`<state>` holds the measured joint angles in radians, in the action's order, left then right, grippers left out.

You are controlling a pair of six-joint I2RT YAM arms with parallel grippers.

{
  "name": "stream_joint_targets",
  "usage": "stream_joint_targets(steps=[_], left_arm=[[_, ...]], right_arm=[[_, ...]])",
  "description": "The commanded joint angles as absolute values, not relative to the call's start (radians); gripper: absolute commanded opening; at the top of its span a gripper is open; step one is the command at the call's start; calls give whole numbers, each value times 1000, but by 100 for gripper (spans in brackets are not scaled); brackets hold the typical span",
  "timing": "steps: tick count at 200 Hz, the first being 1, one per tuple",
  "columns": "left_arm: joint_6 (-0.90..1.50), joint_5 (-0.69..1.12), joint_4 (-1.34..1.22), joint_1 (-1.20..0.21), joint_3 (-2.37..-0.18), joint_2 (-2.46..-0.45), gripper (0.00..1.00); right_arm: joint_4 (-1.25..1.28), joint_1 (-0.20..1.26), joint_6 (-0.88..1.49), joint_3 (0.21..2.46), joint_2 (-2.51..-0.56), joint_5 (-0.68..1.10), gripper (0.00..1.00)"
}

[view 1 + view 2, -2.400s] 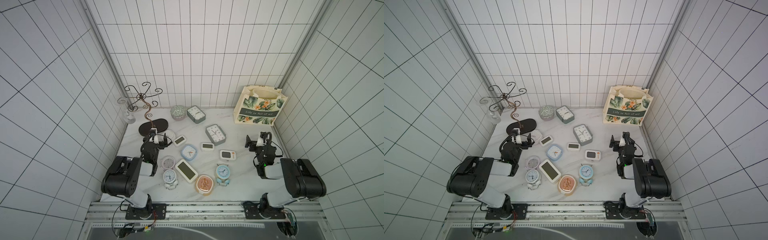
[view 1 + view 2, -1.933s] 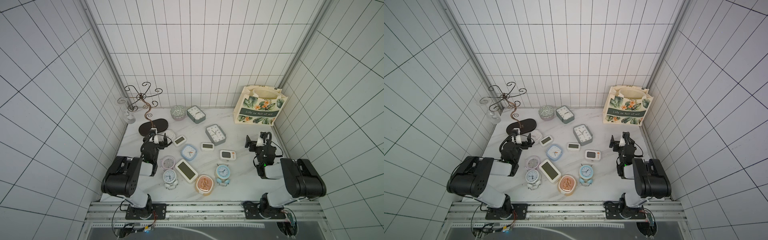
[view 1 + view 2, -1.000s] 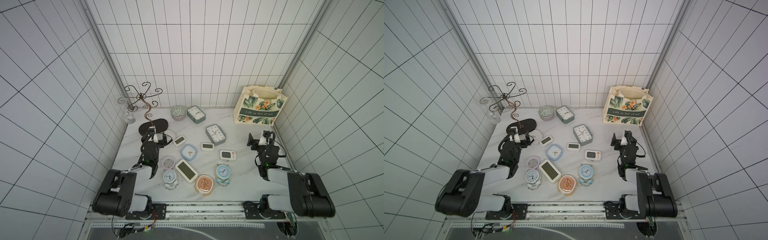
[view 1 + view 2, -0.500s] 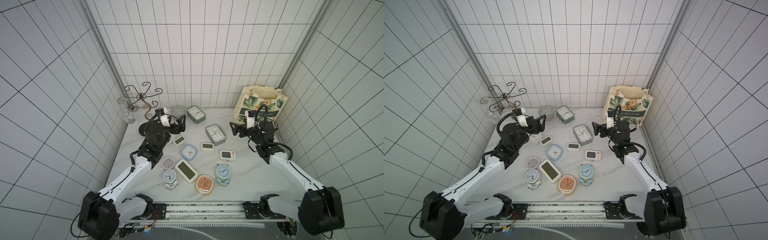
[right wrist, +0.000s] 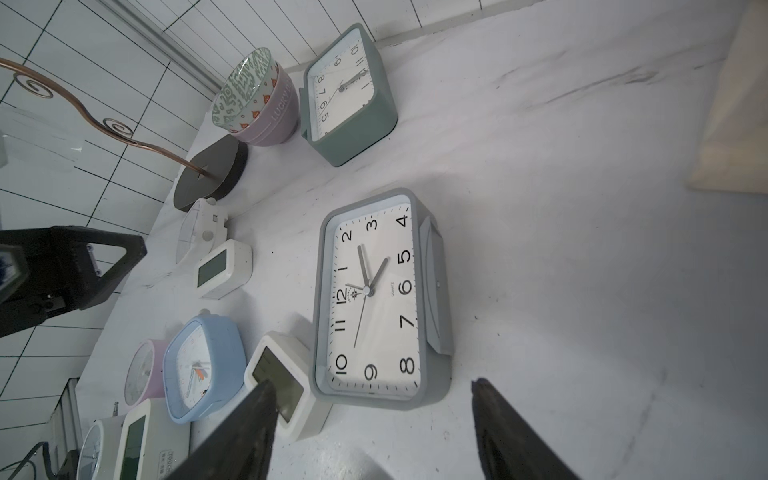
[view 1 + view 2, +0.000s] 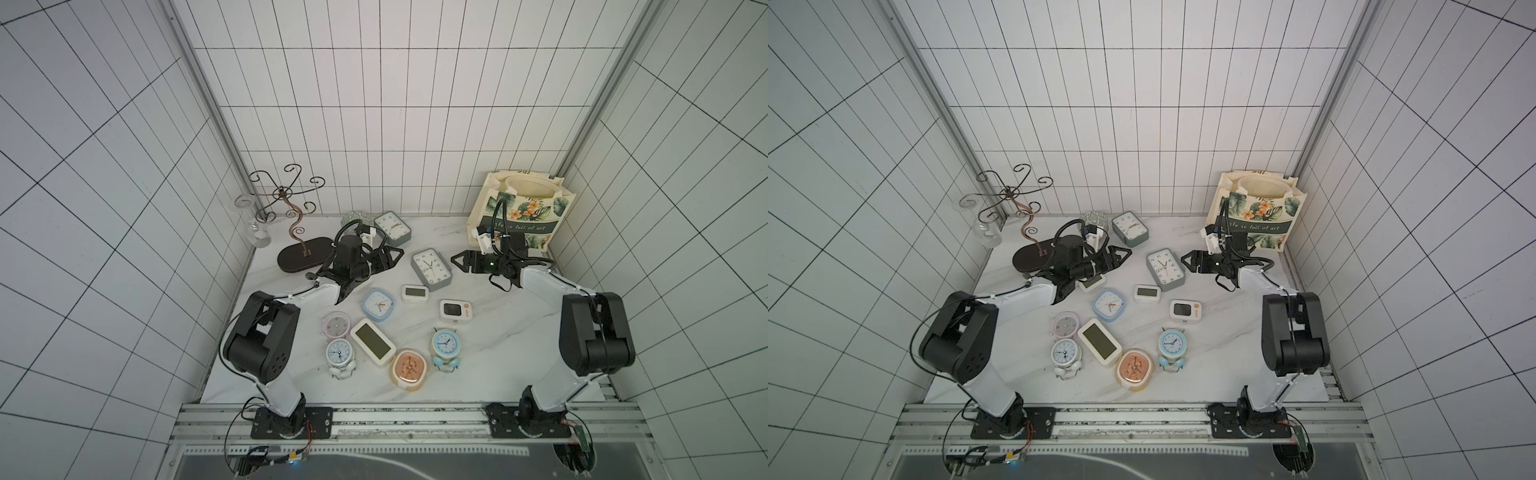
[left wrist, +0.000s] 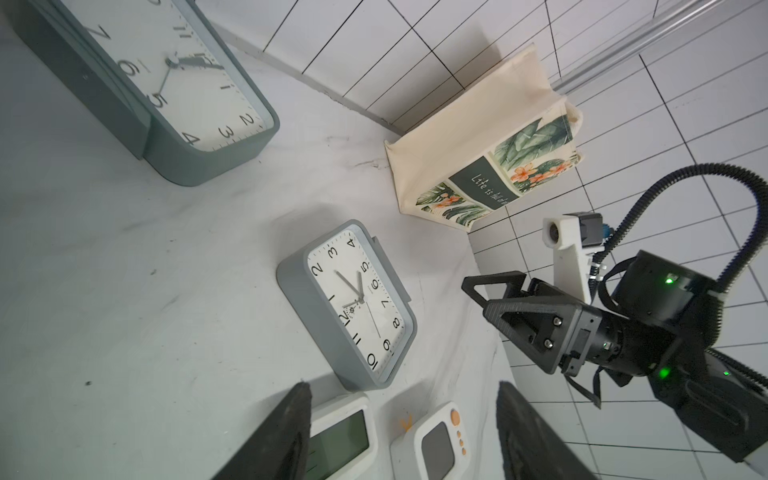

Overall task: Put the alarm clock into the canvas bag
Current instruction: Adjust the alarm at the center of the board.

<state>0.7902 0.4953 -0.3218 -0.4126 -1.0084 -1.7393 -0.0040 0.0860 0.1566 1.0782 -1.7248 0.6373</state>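
Observation:
The canvas bag (image 6: 521, 216) (image 6: 1258, 216) stands upright and open-topped in the back right corner, also in the left wrist view (image 7: 478, 153). Several alarm clocks lie on the marble table. A grey rectangular alarm clock (image 6: 431, 269) (image 6: 1165, 269) (image 7: 357, 303) (image 5: 374, 299) lies face up between the two grippers. My left gripper (image 6: 397, 258) (image 7: 404, 386) hovers open just left of it, holding nothing. My right gripper (image 6: 457, 262) (image 5: 372, 382) hovers open just right of it, in front of the bag, also empty.
A second, green-grey clock (image 6: 392, 226) and a patterned bowl (image 6: 357, 218) stand at the back. A scrolled metal stand (image 6: 297, 255) and a glass (image 6: 257, 237) are back left. Small digital clocks (image 6: 414, 293) (image 6: 456, 311) and round bell clocks (image 6: 444, 347) fill the front. Tiled walls enclose three sides.
Both arms have unfolded from their rest at the table's front and reached inward. The two grippers now face each other across the grey clock, jaws a little narrower.

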Motion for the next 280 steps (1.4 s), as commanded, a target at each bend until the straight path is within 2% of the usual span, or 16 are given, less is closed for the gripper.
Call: stream_joint_targets(steps=[1, 46, 84, 154, 232, 280], left_arm=[[890, 550, -366, -415, -1070, -1824, 67], [904, 516, -378, -437, -1128, -1936, 67], [909, 520, -381, -466, -1182, -2029, 63], [881, 498, -336, -492, -1230, -2125, 61], [865, 509, -324, -500, -1286, -2194, 48], [860, 513, -305, -505, -1330, -2238, 41]], right_arm=[[-36, 92, 147, 1199, -1786, 686, 71], [-64, 94, 128, 1288, -1881, 675, 68], [-78, 98, 94, 1312, -1953, 701, 66], [-101, 103, 42, 1325, -2022, 721, 61], [-100, 131, 36, 1372, -2057, 745, 52], [-103, 152, 39, 1372, -2051, 778, 41]])
